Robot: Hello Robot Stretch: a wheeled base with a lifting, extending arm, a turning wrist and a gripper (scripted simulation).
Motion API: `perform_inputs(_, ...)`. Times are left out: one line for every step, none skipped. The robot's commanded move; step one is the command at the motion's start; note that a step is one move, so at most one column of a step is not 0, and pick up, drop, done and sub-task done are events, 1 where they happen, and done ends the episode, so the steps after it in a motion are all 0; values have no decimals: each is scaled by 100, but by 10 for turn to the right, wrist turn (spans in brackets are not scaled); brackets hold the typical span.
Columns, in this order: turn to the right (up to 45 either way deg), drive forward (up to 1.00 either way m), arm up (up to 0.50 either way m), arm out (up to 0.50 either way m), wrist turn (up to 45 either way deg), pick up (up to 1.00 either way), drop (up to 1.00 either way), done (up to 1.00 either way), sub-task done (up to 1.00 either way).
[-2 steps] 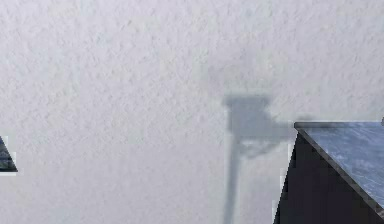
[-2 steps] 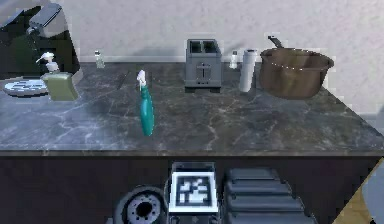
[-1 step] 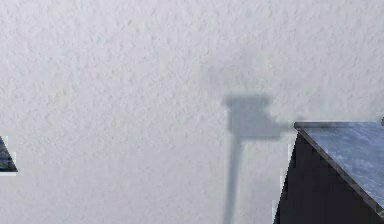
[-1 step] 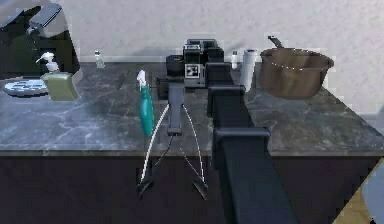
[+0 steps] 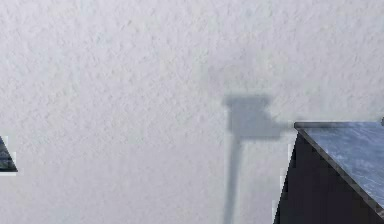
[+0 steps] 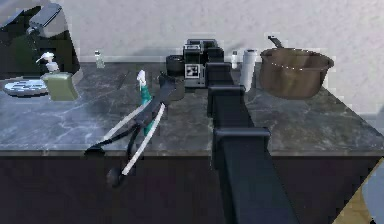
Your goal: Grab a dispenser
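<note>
Soft, even light falls on the pale wall in the forward view, where a grey shadow — a blocky head on a thin stem — lies just beside the corner of the worktop. The worktop's top is lit, its side nearly black. In the arm side view the marbled top takes light from above — the front below its near edge is dark, and the pot rim glints.

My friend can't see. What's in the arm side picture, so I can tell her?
A dark robot arm reaches out over a grey stone counter. Near its far end is a teal and white thing; a green soap dispenser and a blue plate sit at the left, a brown pot at the right.
</note>
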Motion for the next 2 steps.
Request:
perform_inputs(0, 0, 0, 0, 450, 0, 0, 0, 0)
perform_inputs(0, 0, 0, 0, 450, 0, 0, 0, 0)
